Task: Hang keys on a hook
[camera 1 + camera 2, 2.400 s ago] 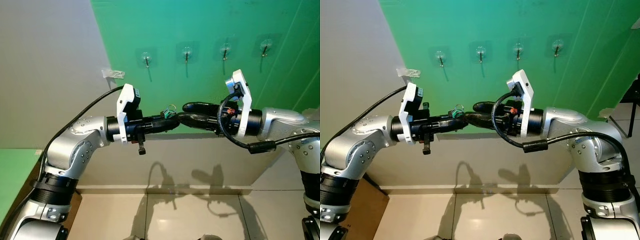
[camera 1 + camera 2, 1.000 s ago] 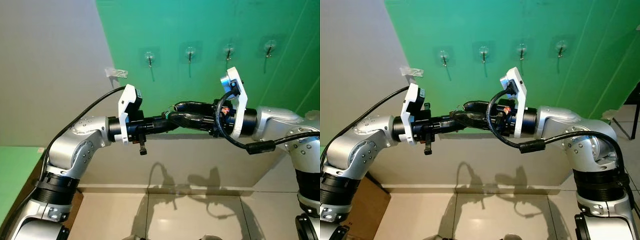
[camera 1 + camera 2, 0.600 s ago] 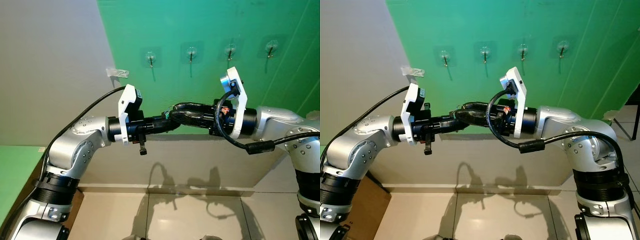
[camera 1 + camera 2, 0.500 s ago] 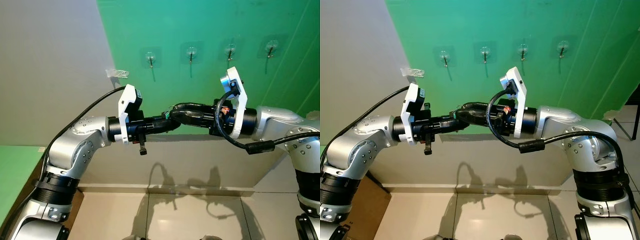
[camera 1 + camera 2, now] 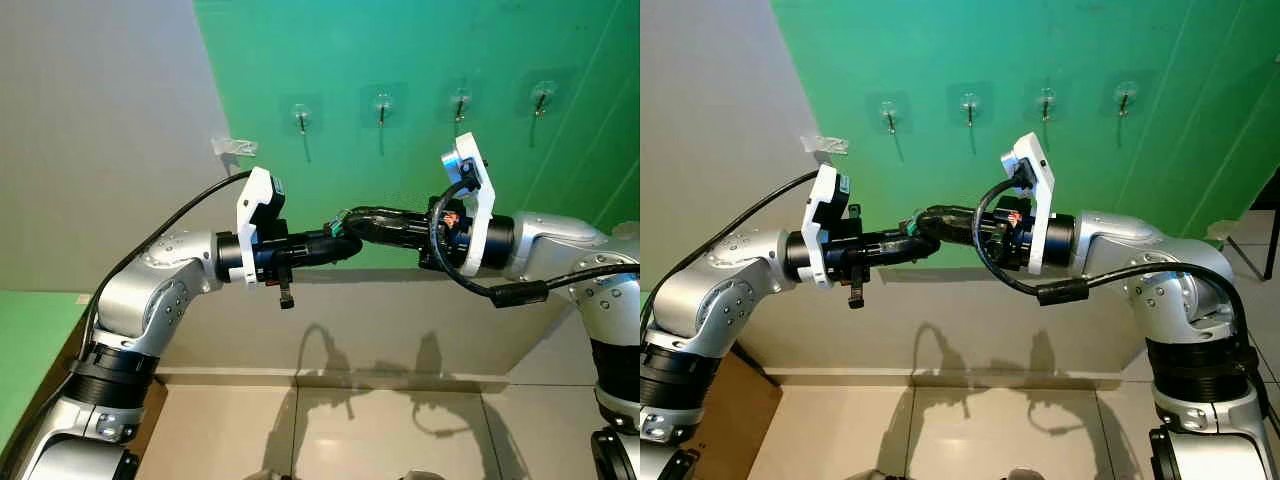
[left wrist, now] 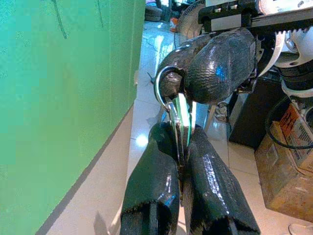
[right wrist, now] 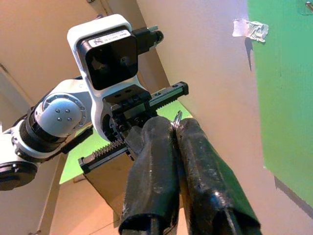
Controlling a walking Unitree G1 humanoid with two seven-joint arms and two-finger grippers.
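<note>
The two arms meet in front of the green wall (image 5: 420, 60), below its row of four hooks (image 5: 381, 104). Compared with a moment ago, the right gripper (image 5: 345, 219), whose fingers stood open around the tips of the left gripper (image 5: 340, 240), has pressed its fingers together on the keys (image 6: 177, 117). This seems to be a handover: both grippers now clamp the same bunch, so the next step is probably the release by the left one.

The head views show only a small green and metal spot where the fingertips meet. The left wrist view is clearer: a metal key ring (image 6: 164, 85) loops in the right gripper's tips, and the keys hang down between the left fingers (image 6: 149, 186). The right wrist view shows the ring's edge (image 7: 177, 117) between closed fingers.
</note>
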